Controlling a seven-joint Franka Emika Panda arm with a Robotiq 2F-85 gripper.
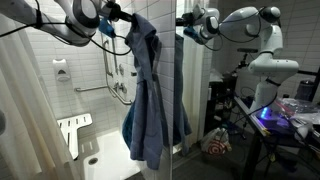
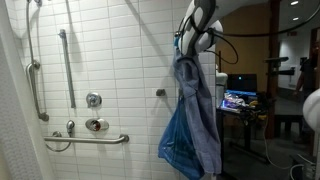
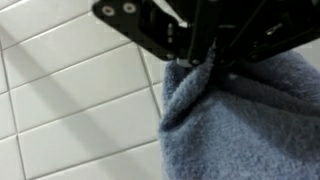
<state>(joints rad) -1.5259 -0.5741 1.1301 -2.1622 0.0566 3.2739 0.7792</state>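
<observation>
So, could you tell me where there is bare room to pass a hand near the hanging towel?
Bare tile lies between the wall hook and the vertical grab bar, above the shower valve. The stall floor beside the white seat also looks bare. It is crowded at the pincer, shut on the blue towel.

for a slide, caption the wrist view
Robot gripper shut on a bunched blue towel in front of a white tiled wall

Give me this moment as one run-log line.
gripper: shut on towel | towel: blue, pinched at top, hanging down | place: high, by tiled wall
</observation>
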